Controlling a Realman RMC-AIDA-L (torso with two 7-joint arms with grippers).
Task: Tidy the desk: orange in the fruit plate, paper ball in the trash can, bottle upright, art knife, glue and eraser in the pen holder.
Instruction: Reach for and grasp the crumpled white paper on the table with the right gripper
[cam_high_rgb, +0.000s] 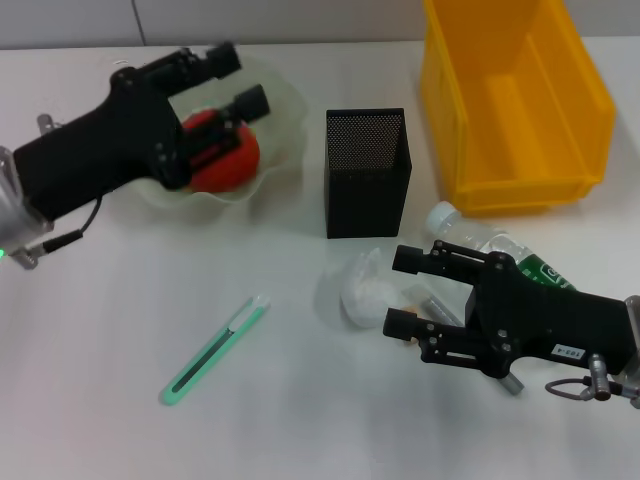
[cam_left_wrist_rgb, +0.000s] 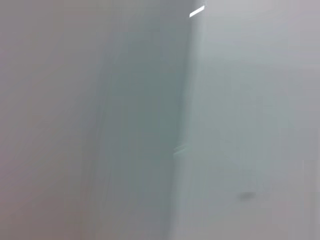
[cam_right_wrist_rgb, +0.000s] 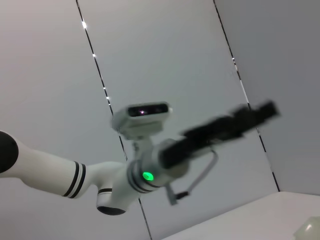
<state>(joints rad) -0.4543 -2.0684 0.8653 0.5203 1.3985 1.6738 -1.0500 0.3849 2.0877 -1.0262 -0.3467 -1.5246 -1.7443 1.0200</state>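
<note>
The left gripper (cam_high_rgb: 238, 82) hangs over the pale translucent wavy-rimmed fruit plate (cam_high_rgb: 285, 120), its fingers spread apart and empty above the round orange fruit (cam_high_rgb: 228, 160) that lies inside the plate. The right gripper (cam_high_rgb: 403, 292) is held well above the white table (cam_high_rgb: 100, 400), fingers parted, beside the crumpled white paper ball (cam_high_rgb: 362, 290). A clear plastic bottle with a green label (cam_high_rgb: 500, 252) lies on its side behind that gripper. The black mesh pen holder (cam_high_rgb: 366, 172) stands upright beside the yellow plastic bin (cam_high_rgb: 510, 100). A green-and-white art knife (cam_high_rgb: 214, 349) lies well apart on the table.
</note>
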